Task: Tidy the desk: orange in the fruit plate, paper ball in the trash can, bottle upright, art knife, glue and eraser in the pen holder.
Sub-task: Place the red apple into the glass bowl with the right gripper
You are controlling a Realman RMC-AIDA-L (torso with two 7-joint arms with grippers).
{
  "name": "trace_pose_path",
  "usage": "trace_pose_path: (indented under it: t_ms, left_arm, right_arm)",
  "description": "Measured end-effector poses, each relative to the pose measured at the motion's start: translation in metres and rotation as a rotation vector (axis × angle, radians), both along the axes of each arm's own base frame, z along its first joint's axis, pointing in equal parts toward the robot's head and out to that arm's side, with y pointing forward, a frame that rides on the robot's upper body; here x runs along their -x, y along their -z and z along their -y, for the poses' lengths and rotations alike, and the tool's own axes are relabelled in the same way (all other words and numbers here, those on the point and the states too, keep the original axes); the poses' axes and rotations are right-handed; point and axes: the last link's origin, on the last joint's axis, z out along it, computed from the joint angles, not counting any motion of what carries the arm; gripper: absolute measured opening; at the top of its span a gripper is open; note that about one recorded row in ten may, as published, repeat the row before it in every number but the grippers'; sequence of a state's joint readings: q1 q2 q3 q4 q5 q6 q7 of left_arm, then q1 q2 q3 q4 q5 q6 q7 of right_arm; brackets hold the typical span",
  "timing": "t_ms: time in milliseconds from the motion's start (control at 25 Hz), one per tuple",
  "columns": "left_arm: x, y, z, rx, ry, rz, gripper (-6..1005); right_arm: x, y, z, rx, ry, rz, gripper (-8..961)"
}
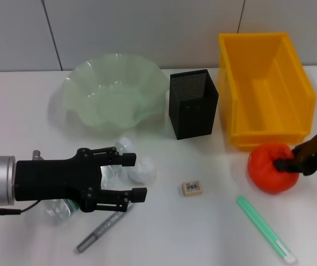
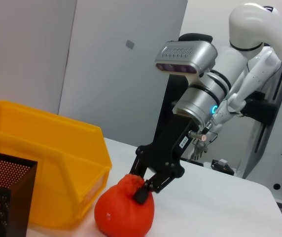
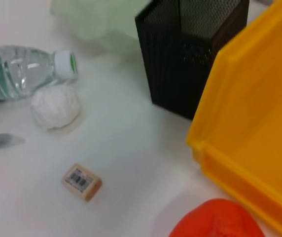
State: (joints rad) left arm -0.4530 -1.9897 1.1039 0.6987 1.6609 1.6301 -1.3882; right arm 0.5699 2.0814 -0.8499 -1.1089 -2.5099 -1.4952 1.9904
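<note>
Head view showed a white table [image 1: 214, 233] set against a pale grey panelled wall. On it lay the lumpy red-orange orange [image 1: 272, 166], just in front of the bright yellow rectangular plastic trash can [image 1: 266, 88]. The right end effector [image 1: 286, 164] had its black fingers clamped on the orange's top, seen plainly in the left wrist view [image 2: 142, 190]. The left end effector [image 1: 137, 177] hovered with fingers spread apart above the crumpled white paper ball [image 1: 143, 172] and the clear plastic bottle [image 3: 17, 74], which lay on its side. A pale green ruffled fruit plate [image 1: 114, 97] sat at the back, the square black mesh pen holder [image 1: 193, 104] between it and the trash can. A small beige eraser [image 1: 192, 188] lay apart in the open middle.
</note>
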Motion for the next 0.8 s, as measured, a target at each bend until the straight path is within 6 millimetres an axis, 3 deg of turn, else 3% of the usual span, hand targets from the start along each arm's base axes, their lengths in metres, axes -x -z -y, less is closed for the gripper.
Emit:
trace_pose_path:
  t_ms: [120,400,560,800]
  left_arm:
    - [0.001,0.000,0.000,-0.003,-0.005,-0.002,834]
    - [0.005,-0.004,-0.003,-0.030,-0.025,0.000,834]
    - [0.004,-0.008,-0.009,-0.052,-0.040,0.002,834]
    - [0.000,-0.007,-0.015,-0.038,-0.047,-0.024,834]
  right_arm:
    - [0.007,-0.010,0.003,-0.011,-0.038,-0.010,224]
    - [0.035,-0.029,0.029,0.063,-0.250,-0.090,135]
    - [0.045,-0.027,0.037,0.118,-0.381,-0.155,109]
    - [0.056,-0.008,0.036,0.178,-0.511,-0.267,86]
